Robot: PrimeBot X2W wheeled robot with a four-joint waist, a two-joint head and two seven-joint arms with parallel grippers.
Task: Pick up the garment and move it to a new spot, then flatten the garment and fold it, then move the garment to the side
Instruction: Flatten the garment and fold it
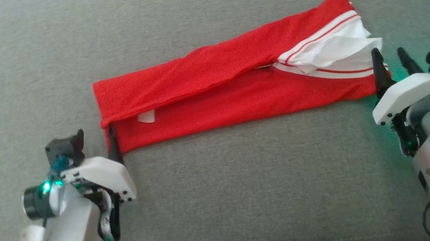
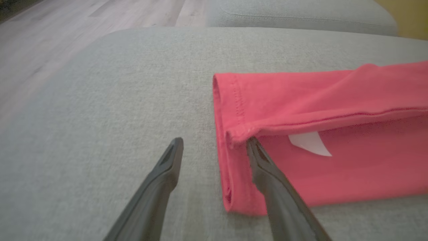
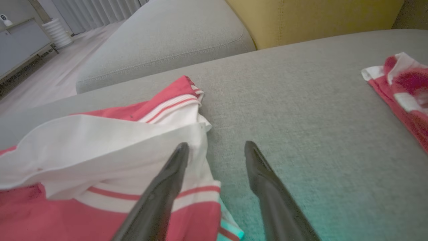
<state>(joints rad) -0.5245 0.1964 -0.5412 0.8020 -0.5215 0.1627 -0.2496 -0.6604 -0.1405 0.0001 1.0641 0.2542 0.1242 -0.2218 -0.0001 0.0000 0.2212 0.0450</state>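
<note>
Red garment (image 1: 210, 91) touched; L+R tools (image 2: 214, 142) (image 3: 216, 145) open.

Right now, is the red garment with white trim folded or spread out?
Folded: the red, white-trimmed garment lies as a narrow band, one layer lapped over another.

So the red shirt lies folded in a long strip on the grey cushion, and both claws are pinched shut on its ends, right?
Not quite. The red shirt does lie folded on the grey cushion, but the left gripper and right gripper are open, as both wrist views show.
</note>
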